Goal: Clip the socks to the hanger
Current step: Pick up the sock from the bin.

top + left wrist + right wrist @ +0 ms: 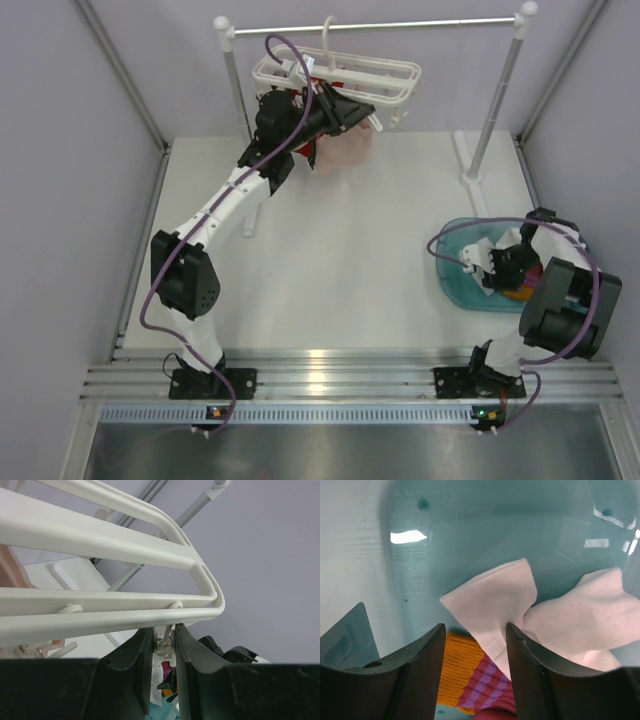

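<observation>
Looking past our left end effector (163, 630), we see it closed on 1 dangling clip (164, 649) of the hanger (100, 545) (hooked on the rail (400, 24)); our right end effector (475, 630) hangs open over the socks (495, 600) in the teal tub (485, 525).

We saw a robotics lab test cell: a white tabletop (330, 260) boxed in by plain grey walls (60, 150) and metal struts (122, 70), two arms (215, 215) bolted to an aluminium rail (340, 375) at its near edge, purple cables (143, 300) looped along them. A bare metal sheet (340, 445) lay before the rail.
</observation>
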### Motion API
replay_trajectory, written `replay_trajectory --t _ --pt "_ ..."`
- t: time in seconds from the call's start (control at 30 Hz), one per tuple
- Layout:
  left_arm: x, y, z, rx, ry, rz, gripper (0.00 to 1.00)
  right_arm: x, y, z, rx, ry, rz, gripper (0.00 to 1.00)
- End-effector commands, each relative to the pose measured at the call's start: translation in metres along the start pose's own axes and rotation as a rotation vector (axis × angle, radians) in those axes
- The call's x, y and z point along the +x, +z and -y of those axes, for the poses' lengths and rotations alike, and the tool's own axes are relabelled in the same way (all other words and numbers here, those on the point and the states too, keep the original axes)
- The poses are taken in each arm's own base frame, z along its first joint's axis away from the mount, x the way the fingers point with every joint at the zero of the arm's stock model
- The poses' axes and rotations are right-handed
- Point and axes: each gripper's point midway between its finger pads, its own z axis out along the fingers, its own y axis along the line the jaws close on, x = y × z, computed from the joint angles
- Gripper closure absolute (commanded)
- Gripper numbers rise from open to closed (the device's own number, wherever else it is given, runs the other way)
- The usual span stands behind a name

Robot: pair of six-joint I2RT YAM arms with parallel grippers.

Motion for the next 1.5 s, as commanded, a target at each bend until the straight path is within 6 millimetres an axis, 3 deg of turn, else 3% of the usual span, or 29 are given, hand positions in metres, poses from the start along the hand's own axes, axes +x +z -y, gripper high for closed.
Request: replay_trajectory --t 0.0,0.23,0.33,0.43,0.47,0.5,0.6,0.77,0.87,0.93,1.1,1.23,1.37,1.43,1.47 --pt "-0.011 -0.001 0.013 0.042 0.025 0.024 1.0 0.001 0.006 0.029 -0.002 -0.489 -0.024 0.49" --pt "-0.009 0.0 0.009 0.036 0.022 0.019 1.0 0.006 0.022 0.041 -0.029 -0.46 -0.036 0.57" --pt "-0.01 0.0 0.007 0.034 0.021 0.019 1.0 0.003 0.026 0.041 -0.033 -0.427 -0.028 0.66" --pt "-0.01 0.001 0.007 0.035 0.02 0.02 1.0 -0.002 0.022 0.042 -0.014 -0.382 -0.012 0.86" --pt "-0.01 0.001 0.006 0.033 0.02 0.021 1.0 -0.007 0.016 0.044 0.011 -0.354 -0.001 0.99" --pt "-0.01 0.001 0.006 0.033 0.02 0.021 1.0 -0.008 0.015 0.045 0.016 -0.35 0.01 1.0" --pt "-0.008 0.001 0.008 0.037 0.019 0.016 1.0 -0.018 -0.011 0.05 0.063 -0.286 0.04 1.0" --pt "-0.009 0.001 0.006 0.032 0.021 0.018 1.0 -0.053 -0.068 0.06 0.178 -0.193 0.137 1.0" --pt "-0.008 0.001 0.004 0.028 0.019 0.016 1.0 -0.068 -0.095 0.055 0.201 -0.159 0.179 1.0" --pt "-0.008 0.001 0.005 0.029 0.02 0.017 1.0 -0.081 -0.106 0.046 0.193 -0.107 0.232 1.0" --pt "-0.005 0.001 0.003 0.026 0.018 0.012 1.0 -0.104 -0.145 0.048 0.278 0.038 0.321 1.0" --pt "-0.007 0.001 0.003 0.029 0.021 0.015 1.0 -0.12 -0.161 0.045 0.344 0.092 0.386 1.0" --pt "-0.004 0.003 0.0 0.03 0.019 0.012 1.0 -0.149 -0.2 0.077 0.497 0.193 0.561 1.0" --pt "-0.005 0.002 0.0 0.03 0.016 0.014 1.0 -0.171 -0.212 0.091 0.519 0.376 0.683 1.0" --pt "-0.004 0.003 0.0 0.031 0.018 0.015 1.0 -0.175 -0.232 0.117 0.634 0.333 0.708 1.0"
